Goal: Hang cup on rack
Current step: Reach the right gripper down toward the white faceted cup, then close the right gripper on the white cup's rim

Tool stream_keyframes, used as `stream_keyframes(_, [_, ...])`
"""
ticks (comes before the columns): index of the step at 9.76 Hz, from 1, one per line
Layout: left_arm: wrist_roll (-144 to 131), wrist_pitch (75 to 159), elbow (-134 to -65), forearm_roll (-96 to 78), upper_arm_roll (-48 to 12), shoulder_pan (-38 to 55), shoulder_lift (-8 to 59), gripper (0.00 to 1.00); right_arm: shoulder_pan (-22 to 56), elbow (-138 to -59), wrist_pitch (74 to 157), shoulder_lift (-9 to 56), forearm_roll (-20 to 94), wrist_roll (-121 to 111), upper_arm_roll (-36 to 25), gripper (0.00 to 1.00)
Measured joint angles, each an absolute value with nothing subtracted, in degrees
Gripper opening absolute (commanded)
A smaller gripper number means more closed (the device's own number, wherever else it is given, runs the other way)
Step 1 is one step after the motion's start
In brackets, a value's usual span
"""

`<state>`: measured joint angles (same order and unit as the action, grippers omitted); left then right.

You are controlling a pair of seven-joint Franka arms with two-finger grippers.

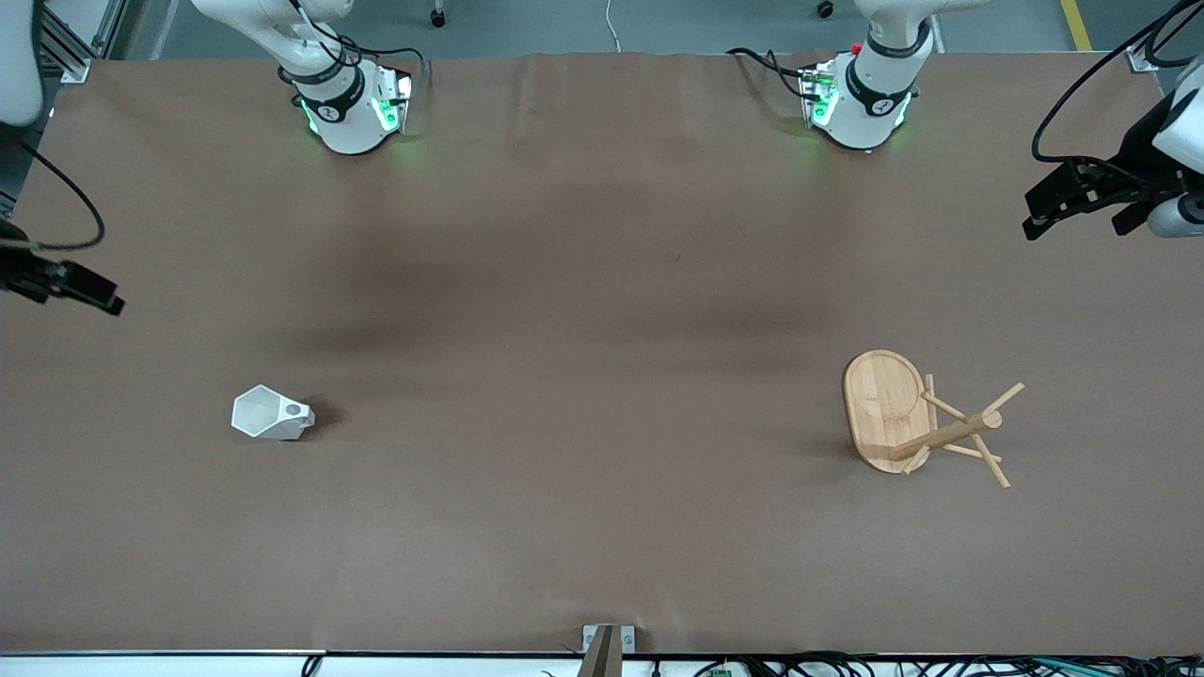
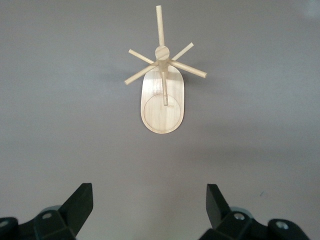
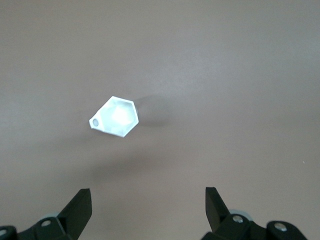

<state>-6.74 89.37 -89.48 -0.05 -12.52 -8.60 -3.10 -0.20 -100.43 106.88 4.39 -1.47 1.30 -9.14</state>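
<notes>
I count one cup (image 1: 272, 414), small, white and faceted, standing alone on the brown table (image 1: 583, 282) toward the right arm's end; its mouth faces up and the flat tab handle with its round hole points toward the middle of the table. There is one rack (image 1: 917, 423) as well, a bamboo mug tree on an oval base, upright toward the left arm's end and well apart from the cup, with thin pegs spreading from its central post. Nothing hangs on those pegs. I see two grippers. The right gripper (image 3: 147, 210) hovers high over its end of the table, fingers spread wide and empty, with the cup below it. The left gripper (image 2: 150, 207) hangs likewise over the rack's end, wide open, holding and touching nothing.
</notes>
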Motion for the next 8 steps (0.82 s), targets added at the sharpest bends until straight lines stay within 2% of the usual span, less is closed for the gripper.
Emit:
stream_keyframes(5, [-6.73, 89.37, -89.50, -0.05, -12.62, -8.81, -3.05, 1.00, -0.20, -100.61, 120.17, 17.25, -1.47, 1.06, -9.08, 1.00])
stream_keyframes(8, [-6.73, 89.37, -89.51, -0.05, -12.67, -8.81, -3.05, 1.00, -0.06, -100.57, 124.16, 22.82, -1.44, 0.09, -8.62, 1.00])
